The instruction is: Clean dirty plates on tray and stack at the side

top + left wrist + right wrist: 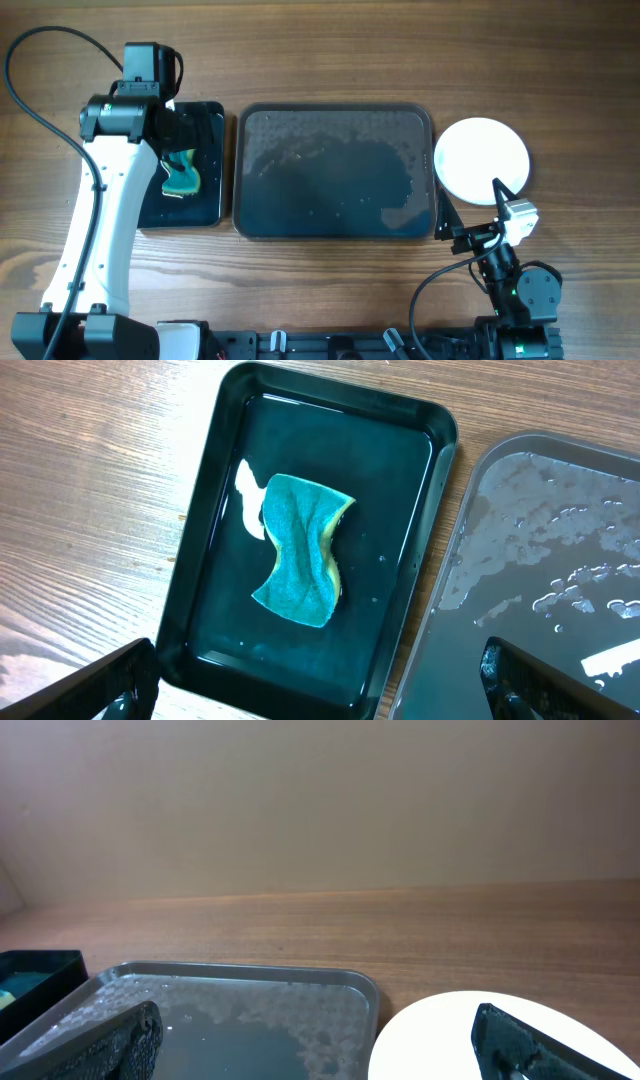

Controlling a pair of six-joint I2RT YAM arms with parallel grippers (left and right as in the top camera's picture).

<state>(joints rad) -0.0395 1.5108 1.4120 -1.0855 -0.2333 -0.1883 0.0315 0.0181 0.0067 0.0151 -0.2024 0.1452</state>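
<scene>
The large dark grey tray (335,172) lies in the middle of the table, wet and holding no plates; it also shows in the left wrist view (540,560) and the right wrist view (240,1010). White plates (483,160) sit to its right on the table, looking clean; I cannot tell how many are stacked. They show in the right wrist view (470,1040). My left gripper (320,685) is open and empty above the small black tray. My right gripper (320,1045) is open and empty, well above the table, between the large tray's corner and the plates.
A small black tray (185,165) left of the large tray holds a blue-green sponge (182,176), seen also in the left wrist view (300,550) with a white smear beside it. My left arm reaches over this tray.
</scene>
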